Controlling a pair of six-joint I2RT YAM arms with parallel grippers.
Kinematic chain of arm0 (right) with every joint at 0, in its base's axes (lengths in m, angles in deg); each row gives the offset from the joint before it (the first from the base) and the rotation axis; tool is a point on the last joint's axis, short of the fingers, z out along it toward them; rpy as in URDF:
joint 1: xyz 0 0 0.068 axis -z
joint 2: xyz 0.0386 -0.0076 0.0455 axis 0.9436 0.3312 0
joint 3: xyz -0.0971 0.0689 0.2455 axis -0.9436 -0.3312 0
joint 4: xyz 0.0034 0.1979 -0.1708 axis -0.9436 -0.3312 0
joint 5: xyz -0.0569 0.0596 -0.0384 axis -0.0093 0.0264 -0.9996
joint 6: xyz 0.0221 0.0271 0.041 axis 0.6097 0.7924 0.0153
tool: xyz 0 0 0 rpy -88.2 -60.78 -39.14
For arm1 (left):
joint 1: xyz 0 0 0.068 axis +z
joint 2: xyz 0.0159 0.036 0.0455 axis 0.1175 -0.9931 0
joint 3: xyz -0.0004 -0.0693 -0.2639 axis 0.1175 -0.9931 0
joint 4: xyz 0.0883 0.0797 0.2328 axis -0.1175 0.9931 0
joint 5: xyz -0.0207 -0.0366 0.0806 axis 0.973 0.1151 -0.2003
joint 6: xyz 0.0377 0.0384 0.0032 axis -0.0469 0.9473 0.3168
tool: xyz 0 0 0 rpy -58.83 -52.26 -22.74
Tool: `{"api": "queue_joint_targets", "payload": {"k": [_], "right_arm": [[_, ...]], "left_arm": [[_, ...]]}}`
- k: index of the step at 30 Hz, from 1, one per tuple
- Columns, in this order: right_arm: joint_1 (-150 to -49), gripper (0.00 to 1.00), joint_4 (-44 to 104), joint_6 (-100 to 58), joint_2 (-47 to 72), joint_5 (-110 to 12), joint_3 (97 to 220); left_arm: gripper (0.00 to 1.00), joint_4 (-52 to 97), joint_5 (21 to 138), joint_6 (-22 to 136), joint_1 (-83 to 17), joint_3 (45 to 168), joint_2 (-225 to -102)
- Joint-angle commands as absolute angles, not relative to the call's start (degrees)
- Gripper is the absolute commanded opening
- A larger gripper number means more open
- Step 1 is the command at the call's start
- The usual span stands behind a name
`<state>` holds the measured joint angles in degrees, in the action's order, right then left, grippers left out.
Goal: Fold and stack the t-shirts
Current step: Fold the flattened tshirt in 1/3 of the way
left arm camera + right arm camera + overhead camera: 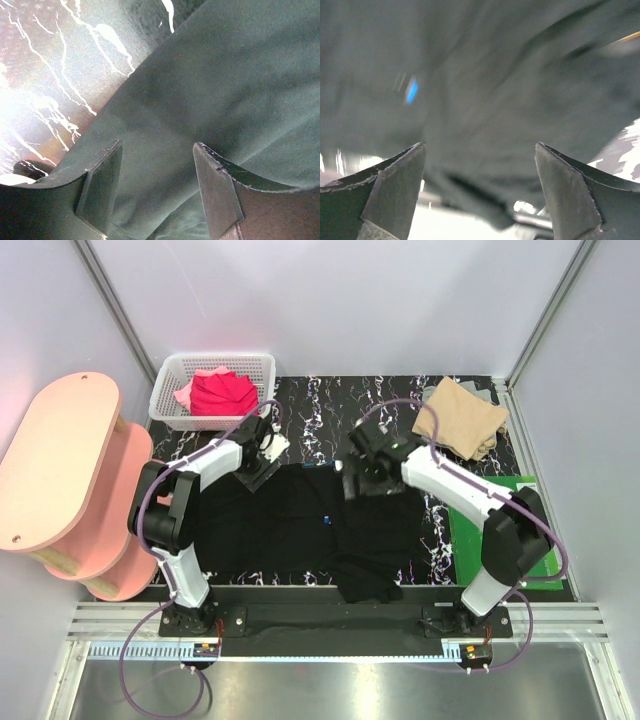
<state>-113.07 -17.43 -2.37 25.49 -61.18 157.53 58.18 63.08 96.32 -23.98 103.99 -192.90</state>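
The large black t-shirt (300,525) lies spread on the dark marbled table, its small blue print (327,519) near the middle. My left gripper (262,465) is open over the shirt's far left corner. In the left wrist view (157,150) the dark fabric (230,90) lies under the spread fingers (102,185). My right gripper (358,478) is open over the shirt's far edge. The right wrist view (480,150) is blurred and shows the fabric (495,100) and the blue print (411,90). A folded tan t-shirt (460,418) lies at the far right. Red (222,392) and pink (184,395) shirts lie in the basket.
A white mesh basket (262,364) stands at the far left. A green board (530,530) lies at the right edge beside the right arm. A pink three-tier shelf (60,460) stands left of the table. Grey walls close in three sides.
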Motion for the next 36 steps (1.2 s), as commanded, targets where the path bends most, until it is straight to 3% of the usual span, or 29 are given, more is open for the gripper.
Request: {"api": "queue_joint_targets", "payload": {"k": [1, 7, 14, 17, 20, 21, 25, 34, 35, 36], "right_arm": [[-102.8, 0.90, -17.4, -1.1, 27.7, -75.3, 163.4], [-92.8, 0.82, -13.7, 2.2, 36.3, -74.1, 166.0], [-90.6, 0.75, -9.4, 3.0, 45.1, -68.6, 170.1], [-89.6, 0.67, -9.3, 2.6, 47.1, -68.8, 173.1], [-88.9, 0.39, -9.3, 1.8, 48.3, -69.6, 175.3], [-88.9, 0.22, -9.3, 1.6, 48.3, -70.5, 176.1], [-88.7, 0.00, -9.3, 0.1, 48.6, -72.5, 177.0], [-87.9, 0.02, -12.6, -2.9, 48.4, -80.6, 177.0], [-87.9, 0.15, -13.2, -3.3, 48.7, -83.8, 177.6], [-87.8, 0.19, -14.3, -3.8, 49.5, -85.1, 177.8]], "left_arm": [[0.64, 57.3, 62.5, 97.3, -24.0, 102.7, -189.5], [0.64, 57.5, 63.0, 97.3, -24.0, 102.2, -188.0], [0.63, 57.4, 62.6, 97.7, -24.0, 100.9, -186.4], [0.64, 57.5, 62.6, 97.8, -24.0, 100.4, -186.0], [0.63, 57.4, 63.0, 97.6, -24.0, 99.8, -185.9], [0.63, 57.4, 63.0, 97.5, -24.0, 99.3, -186.0], [0.63, 57.1, 62.8, 97.8, -24.0, 98.5, -186.2], [0.63, 57.1, 62.6, 98.3, -24.0, 98.5, -186.0], [0.63, 57.1, 62.6, 98.3, -24.0, 98.5, -186.0], [0.63, 57.1, 62.6, 98.3, -24.1, 98.5, -186.0]]}}
